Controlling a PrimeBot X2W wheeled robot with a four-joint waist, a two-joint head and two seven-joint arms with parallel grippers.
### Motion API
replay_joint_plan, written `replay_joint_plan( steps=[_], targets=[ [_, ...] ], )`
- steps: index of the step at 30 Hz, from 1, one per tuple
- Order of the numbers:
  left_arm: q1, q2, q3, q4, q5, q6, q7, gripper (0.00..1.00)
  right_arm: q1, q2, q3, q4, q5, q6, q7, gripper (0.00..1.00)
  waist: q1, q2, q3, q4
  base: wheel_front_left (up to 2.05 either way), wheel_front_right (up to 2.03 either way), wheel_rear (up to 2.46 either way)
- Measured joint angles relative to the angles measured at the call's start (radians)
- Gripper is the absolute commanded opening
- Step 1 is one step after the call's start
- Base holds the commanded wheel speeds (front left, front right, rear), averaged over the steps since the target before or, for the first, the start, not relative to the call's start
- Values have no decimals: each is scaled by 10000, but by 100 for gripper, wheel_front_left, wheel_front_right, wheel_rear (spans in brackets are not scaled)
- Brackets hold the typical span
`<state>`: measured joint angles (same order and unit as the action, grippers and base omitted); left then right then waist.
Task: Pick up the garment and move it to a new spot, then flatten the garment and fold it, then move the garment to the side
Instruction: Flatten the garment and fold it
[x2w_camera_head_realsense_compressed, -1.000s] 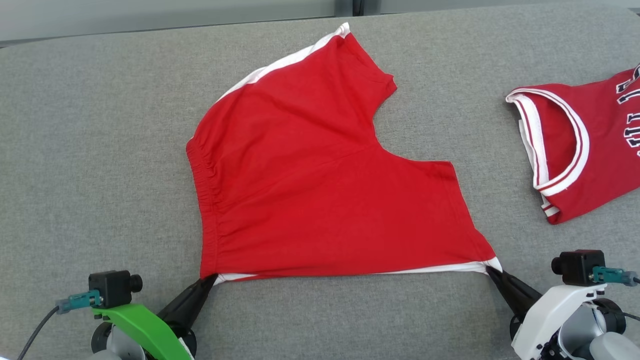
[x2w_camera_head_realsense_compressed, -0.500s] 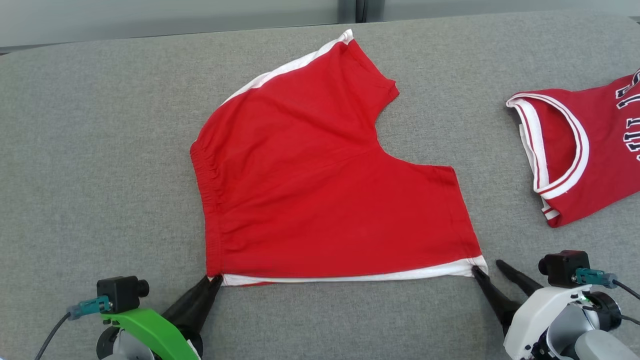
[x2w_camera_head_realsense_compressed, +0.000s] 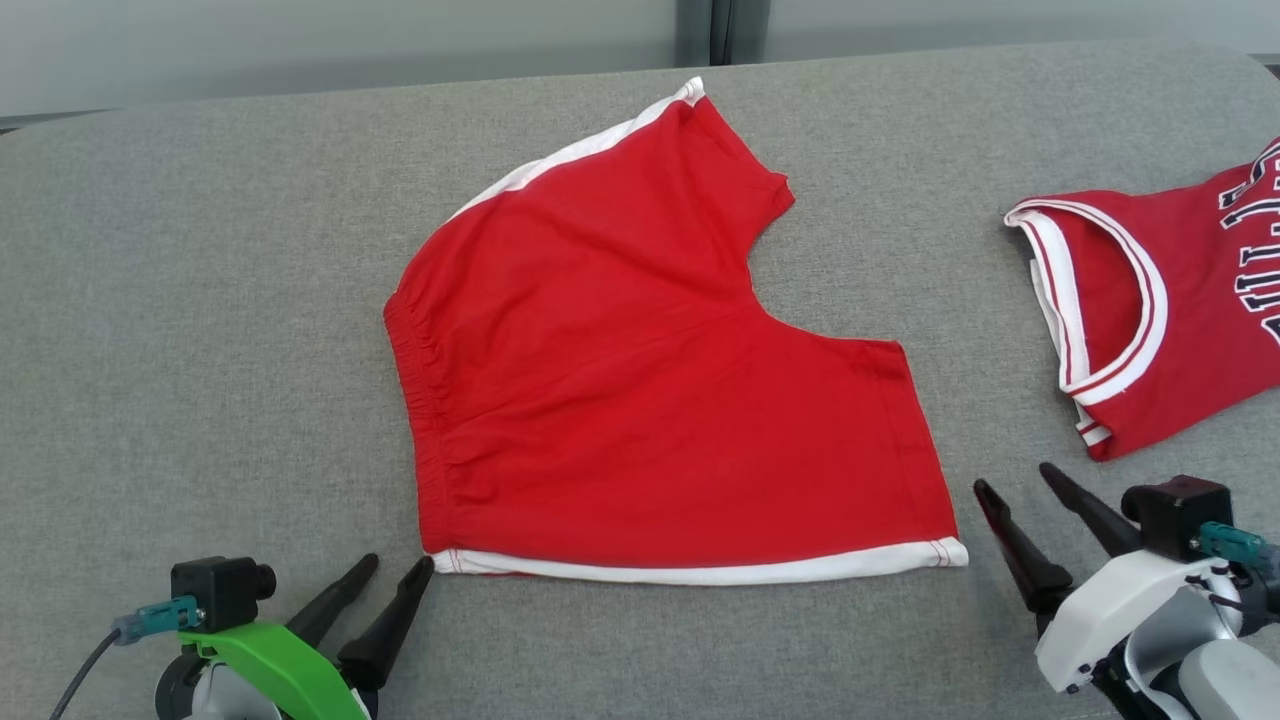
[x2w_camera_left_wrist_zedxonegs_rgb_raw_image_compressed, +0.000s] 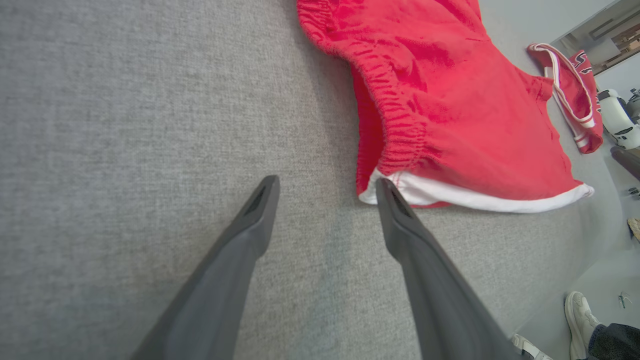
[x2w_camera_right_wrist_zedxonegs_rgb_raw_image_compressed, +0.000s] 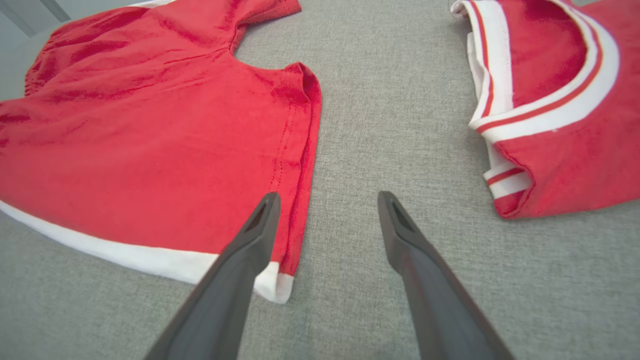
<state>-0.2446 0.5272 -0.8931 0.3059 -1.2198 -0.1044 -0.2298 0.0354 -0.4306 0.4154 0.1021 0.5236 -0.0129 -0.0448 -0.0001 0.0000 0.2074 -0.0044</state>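
Near edge, lower left: left pincer (x2w_camera_head_realsense_compressed: 400, 562) spread wide, empty, fingers angled up and right, tips just beside the waistband corner of the red shorts (x2w_camera_head_realsense_compressed: 640, 380). Lower right: right pincer (x2w_camera_head_realsense_compressed: 1015, 478) equally wide, empty, fingers angled up and left, near the hem corner. Mid-table (x2w_camera_head_realsense_compressed: 200, 300): shorts flat, white-striped edge nearest. Farther right: red jersey (x2w_camera_head_realsense_compressed: 1180, 330), apart.

Left end effector (x2w_camera_head_realsense_compressed: 398, 563) at 7 o'clock: fingers spread, pointing 1 o'clock. Right end effector (x2w_camera_head_realsense_compressed: 1015, 478) at 4 o'clock: fingers spread, pointing 11 o'clock.
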Motion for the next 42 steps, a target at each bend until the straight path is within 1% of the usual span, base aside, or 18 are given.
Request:
replay_joint_plan(
  steps=[3, 6, 9, 12, 13, 18, 21, 23, 27, 30, 33, 39, 42],
  targets=[
    [5, 35, 96, -79, 115, 63, -13, 100, 121, -140, -383, -305, -19, -255, -337, 100, 0, 0, -80, 2, 0, 0, 0],
    [12, 63, 397, -236, 238, 267, -105, 100, 130, -163, -746, -610, -102, -506, -736, 100, 0, 0, -230, 8, 0, 0, 0],
    [12, 65, 723, -286, 589, 533, -186, 100, 131, -134, -1122, -819, -303, -694, -1337, 100, 0, 0, -416, 32, 0, 0, 0],
    [13, -36, 1118, -385, 740, 805, -190, 100, 164, -63, -1323, -842, -477, -702, -1879, 100, 0, 0, -621, 94, 0, 0, 0],
    [13, -77, 1243, -430, 892, 897, -188, 100, 181, 42, -1392, -855, -479, -786, -1990, 100, 0, 0, -691, 122, 0, 0, 0],
    [26, -485, 2679, -686, 1900, 1465, -188, 100, 437, 351, -1544, -706, -719, -903, -2102, 100, 0, 0, -1057, 300, 0, 0, 0],
    [181, -717, 3321, -838, 2414, 1705, -194, 100, 675, 589, -1622, -546, -986, -959, -2102, 100, 0, 0, -1291, 420, 0, 0, 0],
    [482, -849, 3565, -890, 2775, 1799, -217, 100, 814, 784, -1707, -410, -1041, -961, -2102, 100, 0, 0, -1446, 500, 0, 0, 0],
    [1217, -1112, 4084, -963, 3528, 1891, -217, 100, 1054, 1095, -1866, -226, -1246, -1030, -2098, 100, 0, 0, -1753, 620, 0, 0, 0],
    [1762, -1229, 4464, -1135, 3937, 1919, -217, 100, 1115, 1402, -2073, -399, -1561, -1032, -2098, 100, 0, 0, -1949, 663, 0, 0, 0],
    [2192, -1503, 4719, -1308, 4259, 1923, -217, 100, 1181, 1615, -2303, -571, -1762, -1032, -2098, 100, 0, 0, -2032, 641, 0, 0, 0],
    [2680, -1964, 5149, -1509, 4713, 1908, -217, 100, 1286, 1810, -2466, -485, -2224, -1034, -2098, 100, 0, 0, -2006, 473, 0, 0, 0],
    [2873, -2084, 5358, -1534, 4978, 1824, -217, 100, 1382, 1862, -2543, -451, -2313, -1034, -2098, 100, 0, 0, -2010, 387, 0, 0, 0]
  ],
)
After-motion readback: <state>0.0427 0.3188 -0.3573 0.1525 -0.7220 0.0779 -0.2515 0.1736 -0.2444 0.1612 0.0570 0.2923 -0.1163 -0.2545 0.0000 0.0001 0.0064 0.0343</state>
